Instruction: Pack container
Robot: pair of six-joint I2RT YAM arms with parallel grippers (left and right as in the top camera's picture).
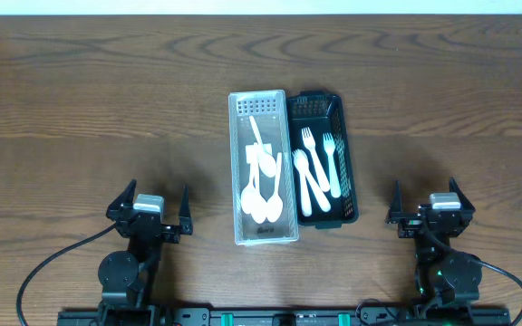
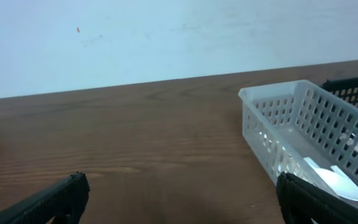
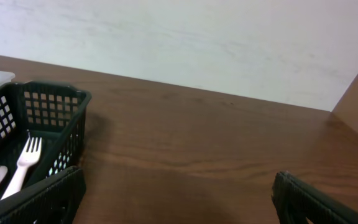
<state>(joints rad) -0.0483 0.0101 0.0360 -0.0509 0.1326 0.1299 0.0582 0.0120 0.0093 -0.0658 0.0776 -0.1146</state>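
Observation:
A clear plastic basket (image 1: 237, 172) at the table's middle holds several white spoons (image 1: 261, 195). A black plastic basket (image 1: 346, 172) stands against its right side and holds several white forks (image 1: 315, 167). My left gripper (image 1: 149, 214) is open and empty at the front left, left of the clear basket (image 2: 272, 134). My right gripper (image 1: 433, 211) is open and empty at the front right, right of the black basket (image 3: 73, 134), where a white fork (image 3: 23, 163) shows inside.
The wooden table (image 1: 80, 109) runs to a pale wall (image 2: 166, 37) at the back. Black cables (image 1: 53, 263) trail from both arm bases along the front edge.

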